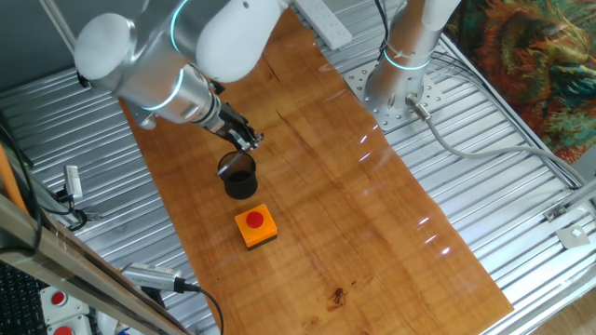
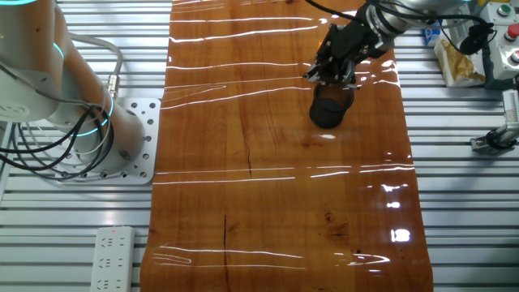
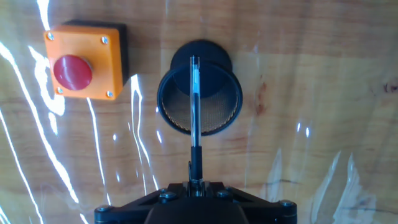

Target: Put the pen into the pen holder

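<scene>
Holding the pen (image 3: 194, 106) over the pen holder (image 3: 199, 93).
My fingers (image 3: 196, 182) pinch its end, tip above the rim; next, I judge, lower and let go.

One pen (image 3: 194, 99), one pen holder (image 3: 199, 93) — one orange button box (image 3: 84, 61), one power strip (image 2: 113, 258).

Table top (image 1: 372, 214): glossy varnished wood, streaked with glare.
Table frame (image 1: 521, 186): ribbed bare metal, silvery.
Pen holder (image 3: 199, 93): black, fine mesh wall, matt.
Pen (image 3: 194, 102): silvery-grey shiny barrel, dark lower part.
Button box (image 3: 84, 62): smooth orange plastic, red button.
Gripper (image 3: 194, 186): matt black with screws.
</scene>
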Available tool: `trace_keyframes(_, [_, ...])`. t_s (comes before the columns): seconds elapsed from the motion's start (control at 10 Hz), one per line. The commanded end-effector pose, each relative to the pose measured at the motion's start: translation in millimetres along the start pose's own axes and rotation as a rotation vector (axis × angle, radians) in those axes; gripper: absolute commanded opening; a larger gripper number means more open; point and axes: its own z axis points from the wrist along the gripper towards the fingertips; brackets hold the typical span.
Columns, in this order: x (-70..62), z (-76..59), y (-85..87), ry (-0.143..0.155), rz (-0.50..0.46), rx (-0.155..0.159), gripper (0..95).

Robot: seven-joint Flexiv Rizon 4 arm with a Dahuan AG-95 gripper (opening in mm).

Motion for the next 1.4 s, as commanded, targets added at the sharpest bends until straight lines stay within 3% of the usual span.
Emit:
trace_keyframes(0.1, [6.0, 7.8, -2.0, 0.003, -0.001, 0.000, 0.0])
trace_keyframes(0.5, [10.3, 13.5, -3.1, 0.022, -0.015, -0.001, 0.0])
trace_keyframes(1.0, [12.3, 16.5, -3.7, 0.106, -0.026, -0.005, 0.0])
trace_keyframes(1.4, [13.1, 24.5, -6.0, 0.122, -0.027, -0.004, 0.0])
